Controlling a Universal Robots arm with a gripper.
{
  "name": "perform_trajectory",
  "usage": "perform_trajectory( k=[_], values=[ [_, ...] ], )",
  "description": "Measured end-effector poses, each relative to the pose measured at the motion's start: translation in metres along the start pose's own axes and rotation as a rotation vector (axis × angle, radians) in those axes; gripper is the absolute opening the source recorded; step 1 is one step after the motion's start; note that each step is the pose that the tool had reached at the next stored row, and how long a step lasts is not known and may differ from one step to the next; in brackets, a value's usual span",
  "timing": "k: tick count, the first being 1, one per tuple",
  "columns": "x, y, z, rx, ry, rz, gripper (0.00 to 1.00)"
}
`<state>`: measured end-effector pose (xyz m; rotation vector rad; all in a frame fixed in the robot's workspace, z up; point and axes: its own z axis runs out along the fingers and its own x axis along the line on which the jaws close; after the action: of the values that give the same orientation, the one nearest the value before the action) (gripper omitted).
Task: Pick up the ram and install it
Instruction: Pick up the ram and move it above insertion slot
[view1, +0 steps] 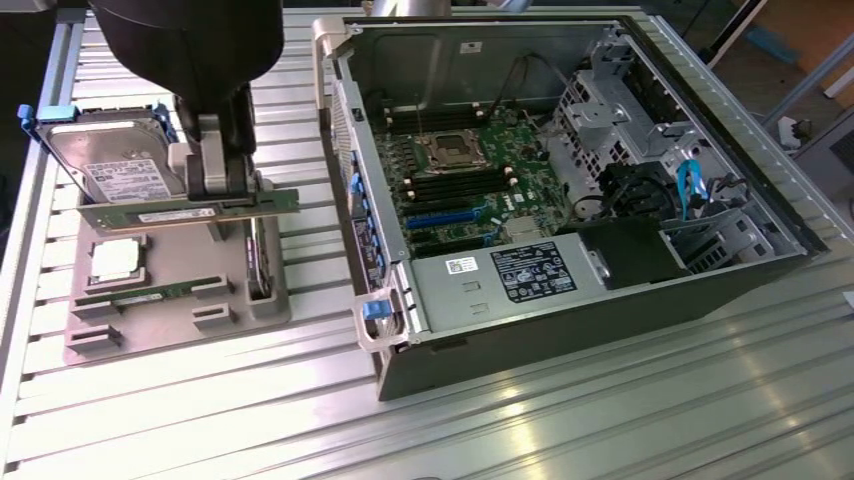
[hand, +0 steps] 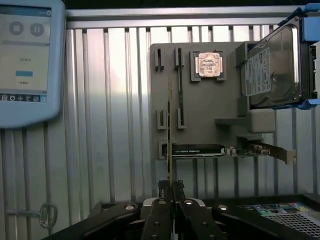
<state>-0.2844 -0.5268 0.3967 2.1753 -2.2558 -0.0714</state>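
Ribbed alu table (view1: 601, 410) carries grey tray (view1: 147, 322) & open PC case (view1: 561, 340); I see end effector (view1: 220, 196) clamped on ram (view1: 134, 217), held over tray.

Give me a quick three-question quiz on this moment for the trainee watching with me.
1. True or false: the fingers are shut on the ram.
2. Where is the ram? A: seated in the motherboard. B: held over the grey tray. C: lying flat on the table.
3. Name the square silver part in the tray beside the hard drive.

Key: 1 true. 2 B. 3 the processor chip.
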Motion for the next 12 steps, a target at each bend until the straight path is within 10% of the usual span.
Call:
perform_trajectory(
  k=[12],
  values=[
    [-0.001, -0.031, -0.0011, -0.0042, 0.0002, 0.0, 0.12]
  ],
)
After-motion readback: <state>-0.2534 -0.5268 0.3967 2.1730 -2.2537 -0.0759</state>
